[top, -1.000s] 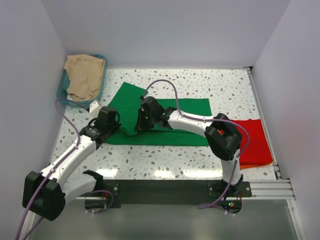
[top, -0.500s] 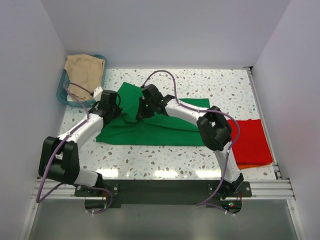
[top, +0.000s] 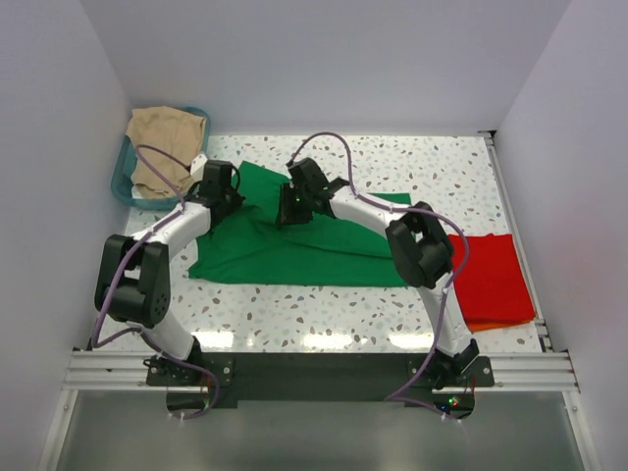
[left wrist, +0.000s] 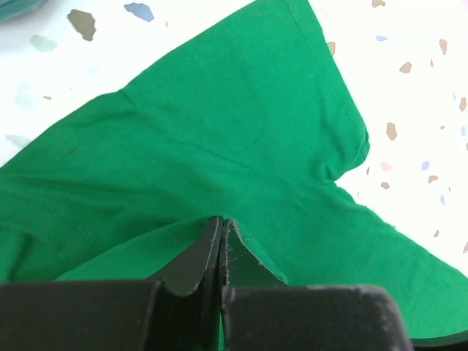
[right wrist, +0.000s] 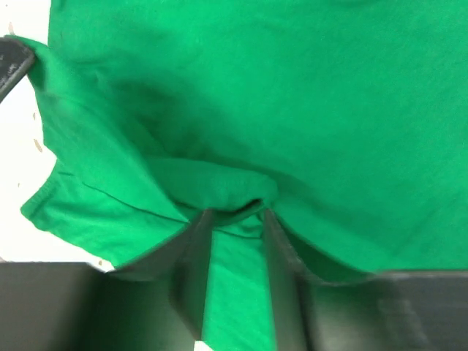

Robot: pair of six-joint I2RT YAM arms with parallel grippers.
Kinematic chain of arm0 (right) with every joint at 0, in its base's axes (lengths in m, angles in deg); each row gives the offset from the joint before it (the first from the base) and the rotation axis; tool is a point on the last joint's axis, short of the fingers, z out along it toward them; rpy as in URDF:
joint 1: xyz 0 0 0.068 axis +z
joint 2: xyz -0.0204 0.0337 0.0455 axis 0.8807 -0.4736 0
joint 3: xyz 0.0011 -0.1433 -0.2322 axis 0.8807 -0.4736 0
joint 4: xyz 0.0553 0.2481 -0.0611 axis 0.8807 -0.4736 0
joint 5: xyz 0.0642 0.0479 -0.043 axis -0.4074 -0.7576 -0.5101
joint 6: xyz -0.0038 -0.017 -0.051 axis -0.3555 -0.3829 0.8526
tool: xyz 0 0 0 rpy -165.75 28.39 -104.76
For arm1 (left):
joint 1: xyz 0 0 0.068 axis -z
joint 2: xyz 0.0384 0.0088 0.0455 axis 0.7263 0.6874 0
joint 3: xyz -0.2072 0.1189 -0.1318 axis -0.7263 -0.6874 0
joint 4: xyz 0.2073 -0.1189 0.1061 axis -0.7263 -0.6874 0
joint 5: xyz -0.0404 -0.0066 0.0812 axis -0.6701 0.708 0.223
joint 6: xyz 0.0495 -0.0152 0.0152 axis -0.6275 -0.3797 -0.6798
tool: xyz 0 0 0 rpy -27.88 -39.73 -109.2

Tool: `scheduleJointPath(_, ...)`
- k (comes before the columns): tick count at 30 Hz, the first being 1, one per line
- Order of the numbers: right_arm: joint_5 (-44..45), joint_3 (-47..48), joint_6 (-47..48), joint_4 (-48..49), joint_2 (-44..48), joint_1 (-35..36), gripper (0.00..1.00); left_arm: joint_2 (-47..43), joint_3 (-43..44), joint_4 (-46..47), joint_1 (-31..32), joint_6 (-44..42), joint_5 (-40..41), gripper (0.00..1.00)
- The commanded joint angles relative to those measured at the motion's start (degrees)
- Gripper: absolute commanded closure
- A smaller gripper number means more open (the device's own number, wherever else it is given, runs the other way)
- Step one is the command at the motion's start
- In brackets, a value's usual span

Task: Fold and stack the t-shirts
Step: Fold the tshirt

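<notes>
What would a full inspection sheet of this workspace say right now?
Surface: speckled white table, brightly lit.
Job's things: green t-shirt mid-table, partly folded, its left part bunched up; red-orange t-shirt folded flat at the right edge.
Clutter: teal basket in the far left corner, holding tan cloth.
Grippers: left pincer shut on a fold of the green t-shirt; right pincer open, cloth bunched between its fingers.
Cables: purple cables arching over both arms.
Surroundings: plain white walls; metal rail at the near edge.
</notes>
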Motion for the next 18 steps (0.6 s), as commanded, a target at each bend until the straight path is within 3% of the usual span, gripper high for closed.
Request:
scheduleJointPath(1, -0.17, 2.41, 2.69, -0.57, 1.74, -0.91, 0.59, 1.84, 3.00, 3.42, -0.98, -1.73, -1.38, 0.97)
scheduleJointPath(5, 2.72, -1.70, 4.10, -0.93, 7.18, -1.97, 0.40, 2.03, 2.13, 4.55, -1.95, -1.64, -3.31, 0.66)
scheduleJointPath(6, 4.91, -2.85, 4.28, -1.28, 8.77, -2.06, 0.40, 1.68, 1.52, 4.82, -2.47, -1.73, -3.75, 0.56)
scheduleJointPath(9, 7.82, -9.52, 5.07, -1.81, 15.18, -1.97, 0.40, -0.87, 0.29, 5.52, -3.09, -1.90, -4.19, 0.38)
scheduleJointPath(13, 11.77, -23.90, 4.90, 0.20, 23.97, -1.97, 0.42, -5.17, -1.29, 4.03, -3.27, -1.55, -5.07, 0.34)
scheduleJointPath(16, 14.41, -31.05, 4.89, 0.30, 29.08, -1.97, 0.53, -9.74, -5.42, 4.56, -2.30, 0.29, -7.53, 0.35)
scheduleJointPath(18, 14.59, -33.79, 4.89, 0.39, 31.10, -1.88, 0.56, -11.42, -8.84, 5.61, -0.46, 1.17, -8.32, 0.38)
